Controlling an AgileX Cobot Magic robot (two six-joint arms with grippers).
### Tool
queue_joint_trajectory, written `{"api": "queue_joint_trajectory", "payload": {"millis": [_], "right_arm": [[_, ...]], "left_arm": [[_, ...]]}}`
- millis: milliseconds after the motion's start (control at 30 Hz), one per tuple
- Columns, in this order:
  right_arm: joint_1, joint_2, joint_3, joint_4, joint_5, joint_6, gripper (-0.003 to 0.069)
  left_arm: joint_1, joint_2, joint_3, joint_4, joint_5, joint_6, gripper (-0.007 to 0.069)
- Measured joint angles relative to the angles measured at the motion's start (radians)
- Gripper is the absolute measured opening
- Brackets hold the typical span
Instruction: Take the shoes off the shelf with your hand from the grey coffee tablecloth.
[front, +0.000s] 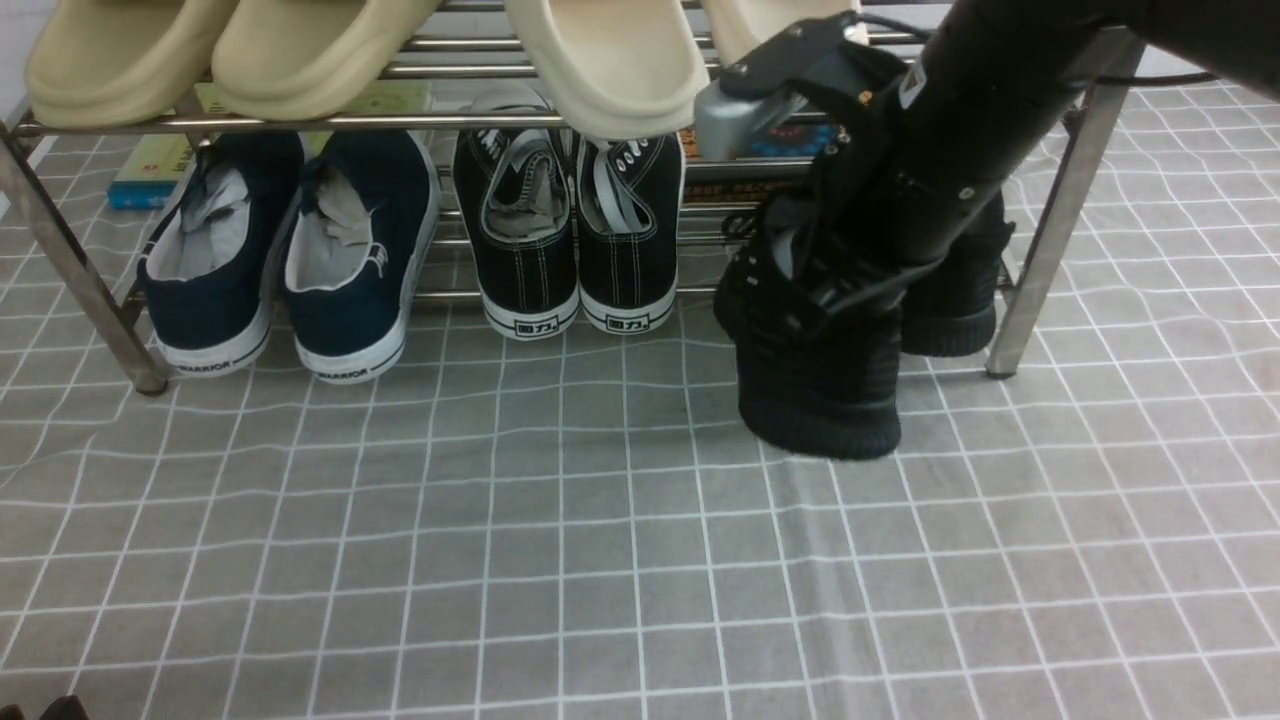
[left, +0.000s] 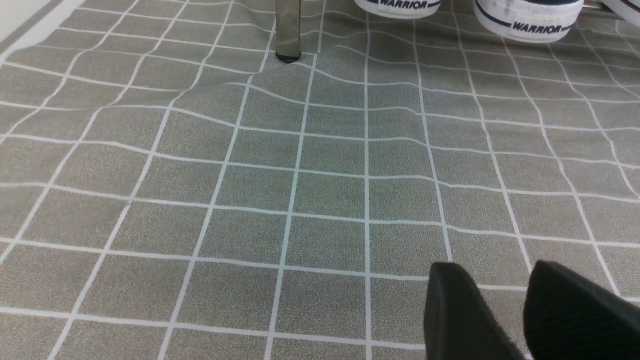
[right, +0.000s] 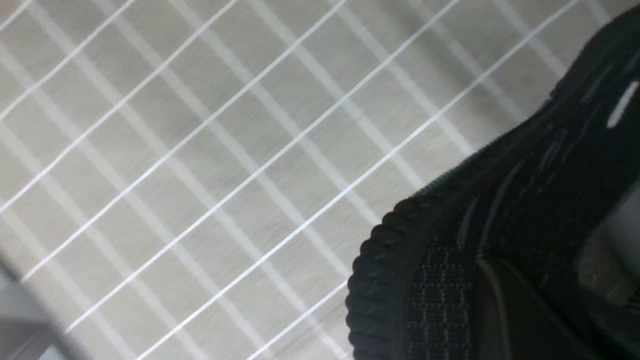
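My right gripper (front: 835, 265) is shut on one all-black knit sneaker (front: 815, 390) at its opening and holds it in front of the shelf (front: 1050, 220), heel hanging down close to the grey coffee tablecloth (front: 560, 520). The fingers are hidden by the shoe. The right wrist view shows that sneaker's ribbed black sole and knit side (right: 500, 200) over the cloth (right: 200, 150). The second black sneaker (front: 950, 310) stays on the lower tier behind the arm. My left gripper (left: 495, 272) is open and empty, low over the cloth (left: 300, 200).
The lower tier holds navy white-soled slip-ons (front: 280, 250) and black canvas sneakers (front: 570, 230). Beige slippers (front: 300, 50) lie on the top tier. Books (front: 150, 170) lie behind the rack. A shelf leg (left: 288, 30) and the slip-on heels (left: 525, 20) show in the left wrist view.
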Motion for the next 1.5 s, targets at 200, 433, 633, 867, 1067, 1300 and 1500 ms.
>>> {"api": "queue_joint_trajectory", "payload": {"millis": [200,433,633,867,1067,1300,1500], "right_arm": [[0.090,-0.037,0.014,-0.008,0.017,0.017,0.0016],[0.189,-0.095,0.129,-0.052,0.017,0.054,0.0016],[0.212,-0.100,0.229,-0.143,-0.012,0.052,0.0017],[0.211,-0.091,0.253,-0.240,-0.101,0.025,0.0018],[0.210,-0.068,0.253,-0.237,-0.149,-0.020,0.0021],[0.210,0.001,0.260,-0.223,-0.157,-0.024,0.0044],[0.211,0.028,0.256,-0.195,-0.134,0.030,0.0206]], "left_arm": [[0.000,0.000,0.000,0.000,0.000,0.000,0.0240],[0.000,0.000,0.000,0.000,0.000,0.000,0.0240],[0.000,0.000,0.000,0.000,0.000,0.000,0.0240],[0.000,0.000,0.000,0.000,0.000,0.000,0.0240],[0.000,0.000,0.000,0.000,0.000,0.000,0.0240],[0.000,0.000,0.000,0.000,0.000,0.000,0.0240],[0.000,0.000,0.000,0.000,0.000,0.000,0.0240]]}}
